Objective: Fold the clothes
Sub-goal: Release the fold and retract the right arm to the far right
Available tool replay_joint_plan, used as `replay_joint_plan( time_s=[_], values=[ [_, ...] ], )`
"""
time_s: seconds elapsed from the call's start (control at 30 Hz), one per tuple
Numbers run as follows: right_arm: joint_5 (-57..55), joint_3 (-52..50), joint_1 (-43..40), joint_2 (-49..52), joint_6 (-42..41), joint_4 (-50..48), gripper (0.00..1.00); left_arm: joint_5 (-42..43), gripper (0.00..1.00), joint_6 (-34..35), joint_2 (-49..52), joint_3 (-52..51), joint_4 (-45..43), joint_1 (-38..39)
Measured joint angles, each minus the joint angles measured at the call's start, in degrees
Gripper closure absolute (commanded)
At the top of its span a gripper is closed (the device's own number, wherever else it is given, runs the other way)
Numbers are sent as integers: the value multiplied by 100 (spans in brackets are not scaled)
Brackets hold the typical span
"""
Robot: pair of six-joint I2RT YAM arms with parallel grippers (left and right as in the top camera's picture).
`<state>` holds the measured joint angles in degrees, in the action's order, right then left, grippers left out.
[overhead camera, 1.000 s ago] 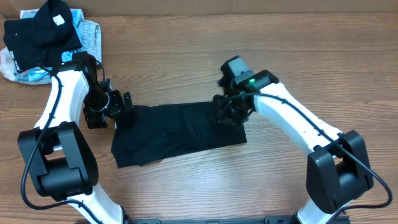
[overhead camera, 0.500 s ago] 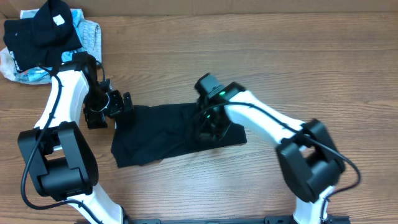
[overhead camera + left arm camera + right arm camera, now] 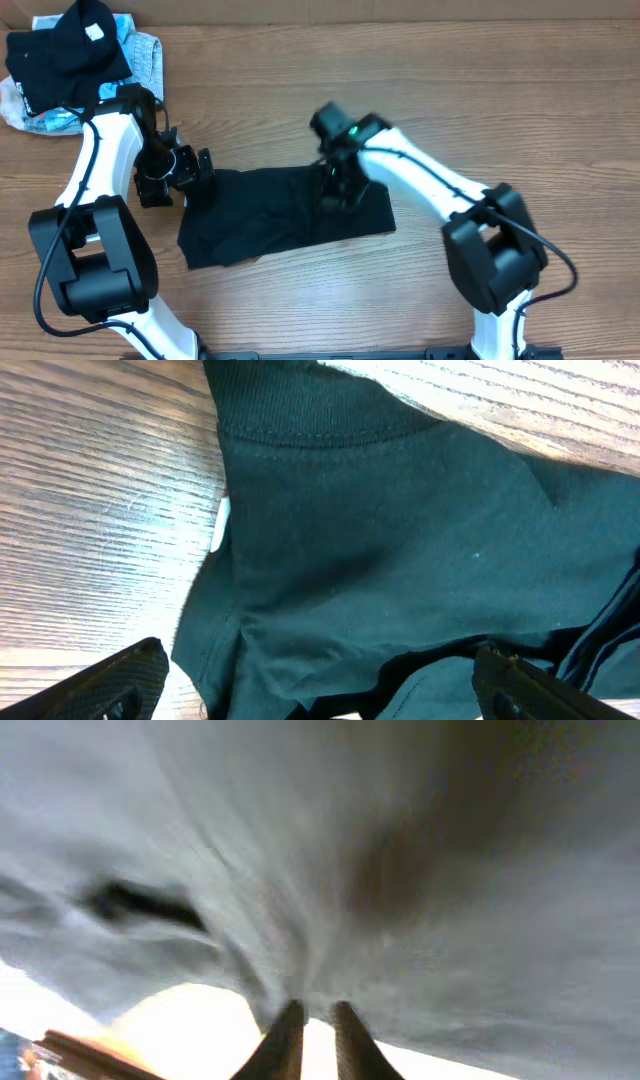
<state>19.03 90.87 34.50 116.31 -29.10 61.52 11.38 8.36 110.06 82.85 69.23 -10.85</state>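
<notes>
The clothes (image 3: 270,215) are a black garment lying flat and wide across the middle of the table. My left gripper (image 3: 187,168) stands open at its upper left edge. In the left wrist view the dark fabric (image 3: 400,540) fills the frame between the spread fingers of the left gripper (image 3: 320,682), and a small white label (image 3: 218,525) shows at the hem. My right gripper (image 3: 336,193) is down on the garment's right part. In the blurred right wrist view its fingers (image 3: 290,1038) stand a narrow gap apart at the right gripper (image 3: 317,1020), tips against creased fabric (image 3: 400,870).
A heap of other garments lies at the back left corner: a black piece with a white tag (image 3: 70,50) on pale blue and grey cloth (image 3: 148,52). Bare wooden tabletop (image 3: 480,90) lies behind and to the right of the garment.
My right arm has swung left from the garment's upper right edge onto its right part, dipping toward the front, then back a little. The left arm and the garment's outline have stayed put.
</notes>
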Motion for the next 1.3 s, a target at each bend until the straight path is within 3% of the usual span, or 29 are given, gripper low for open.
replay_joint_plan(
  time_s=[0.1, 0.33, 0.37, 0.47, 0.57, 0.87, 1.0, 1.07, 1.2, 1.23, 1.27, 1.3],
  values=[
    [-59, 365, -262, -201, 85, -221, 64, -2, 0, 0, 0, 0, 0, 0],
    [-76, 372, -216, -260, 59, -601, 65, -2, 0, 0, 0, 0, -2, 0],
    [-70, 372, -146, -201, 46, -671, 67, -2, 0, 0, 0, 0, 0, 0],
    [-31, 372, 103, 116, -2, -839, 89, -2, 0, 0, 0, 0, 0, 0],
    [-9, 358, 310, 481, -59, -914, 96, -2, 0, 0, 0, -2, 2, 2],
    [22, 289, 369, 811, -90, -1172, 96, -2, 0, 0, 0, -2, 22, 0],
    [28, 428, 90, 811, -28, -754, 96, -2, 0, 0, 0, 0, 107, 2],
    [26, 678, -122, 811, 74, -428, 85, 0, 0, 0, 0, -2, 114, 0],
    [9, 1593, -634, 824, 444, 420, 20, 0, 0, 0, 0, 0, 87, 0],
    [-9, 1845, -772, 824, 538, 608, 9, 0, 0, 0, 0, 0, 85, 0],
    [-76, 2103, -938, 824, 627, 811, 0, 0, 0, 0, 0, 0, 85, 0],
    [-149, 2297, -1093, 824, 682, 968, 0, 0, 0, 0, 0, 0, 85, 0]
  ],
)
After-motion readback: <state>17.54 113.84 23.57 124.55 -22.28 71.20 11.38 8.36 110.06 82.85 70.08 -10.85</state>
